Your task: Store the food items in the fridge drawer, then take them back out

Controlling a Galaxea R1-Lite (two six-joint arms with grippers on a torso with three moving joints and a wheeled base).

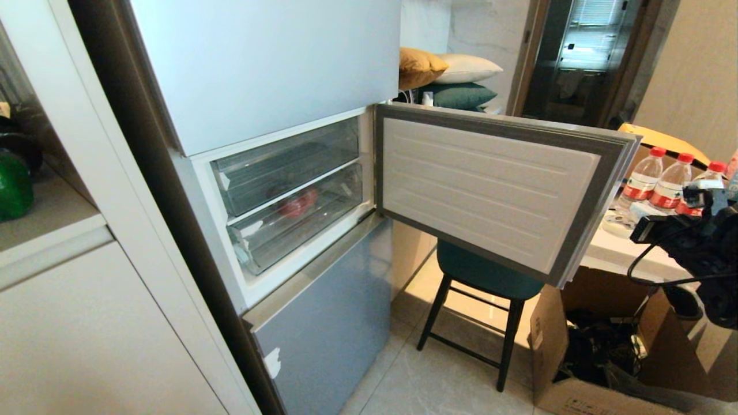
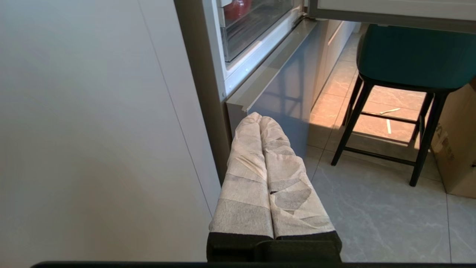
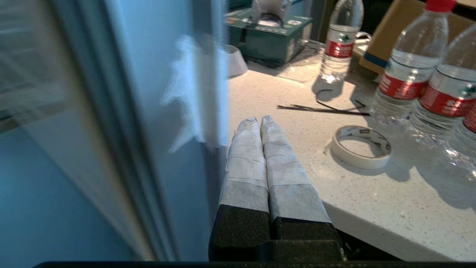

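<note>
Well apart, fridge drawer (image 1: 291,222), right gripper (image 3: 259,121) pressed together beside door

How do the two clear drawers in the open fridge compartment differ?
The upper drawer sits above the lower drawer. The upper drawer looks empty, while a red item shows through the lower drawer's front. Both are see-through plastic, pushed in, with the door swung open beside them.

Fridge door (image 1: 496,184): ribbed white inner panel, grey gasket border; clear fridge drawer (image 1: 297,216) beside it shows a red item (image 1: 298,203). Stool (image 1: 481,276) under that door: teal seat, black legs. Right of door: clear bottles (image 1: 643,176), red caps and labels, on speckled white table (image 3: 297,149).
</note>
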